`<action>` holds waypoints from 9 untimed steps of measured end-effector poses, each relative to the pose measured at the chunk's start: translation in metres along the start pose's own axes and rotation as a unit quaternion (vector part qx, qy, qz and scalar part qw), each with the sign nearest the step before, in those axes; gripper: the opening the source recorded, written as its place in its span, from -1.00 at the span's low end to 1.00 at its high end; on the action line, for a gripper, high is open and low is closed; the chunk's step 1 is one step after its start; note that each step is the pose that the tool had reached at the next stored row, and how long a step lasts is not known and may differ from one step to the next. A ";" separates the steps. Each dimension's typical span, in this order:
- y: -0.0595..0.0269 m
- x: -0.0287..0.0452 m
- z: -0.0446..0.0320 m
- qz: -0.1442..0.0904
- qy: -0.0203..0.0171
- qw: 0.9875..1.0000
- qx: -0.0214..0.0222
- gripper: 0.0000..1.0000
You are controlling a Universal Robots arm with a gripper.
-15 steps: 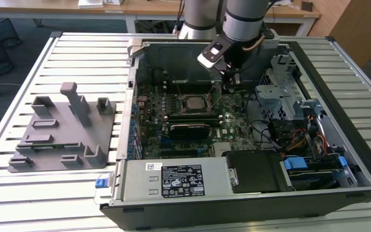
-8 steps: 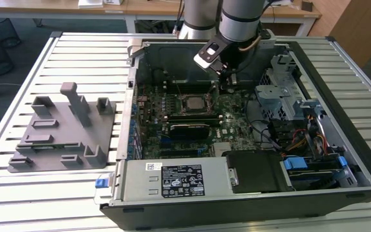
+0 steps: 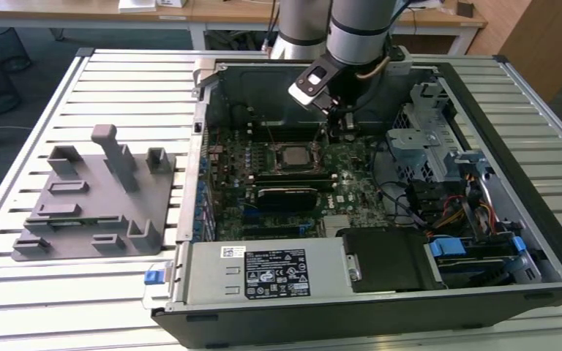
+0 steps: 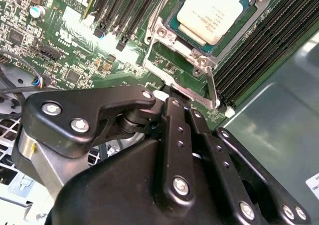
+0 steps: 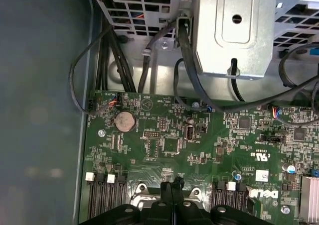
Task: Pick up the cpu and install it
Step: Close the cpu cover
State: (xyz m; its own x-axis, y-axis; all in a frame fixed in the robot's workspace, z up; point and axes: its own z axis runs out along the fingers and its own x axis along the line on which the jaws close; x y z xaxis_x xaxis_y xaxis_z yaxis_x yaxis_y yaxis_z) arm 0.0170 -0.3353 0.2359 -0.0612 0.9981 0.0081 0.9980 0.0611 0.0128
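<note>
Closed on nothing, my gripper (image 4: 175,101) hangs low over the motherboard (image 4: 75,41), fingertips pressed together. Just beyond them the cpu (image 4: 215,11) lies flat in its socket, toward the exterior view's left of me; a short reach, I judge.

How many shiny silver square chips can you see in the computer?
1. The cpu sits in the socket on the green motherboard. The arm may hide others.
</note>
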 end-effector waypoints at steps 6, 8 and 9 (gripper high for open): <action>-0.0031 0.0002 0.0023 0.000 0.000 1.000 0.000 -0.78; -0.0041 0.0002 0.0031 0.000 0.000 1.000 0.000 -0.78; -0.0046 0.0003 0.0035 0.000 0.000 1.000 0.000 -0.78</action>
State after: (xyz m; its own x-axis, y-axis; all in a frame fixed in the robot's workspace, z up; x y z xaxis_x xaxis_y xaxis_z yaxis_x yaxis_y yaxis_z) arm 0.0125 -0.3353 0.2323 -0.0612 0.9981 0.0082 0.9980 0.0611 0.0129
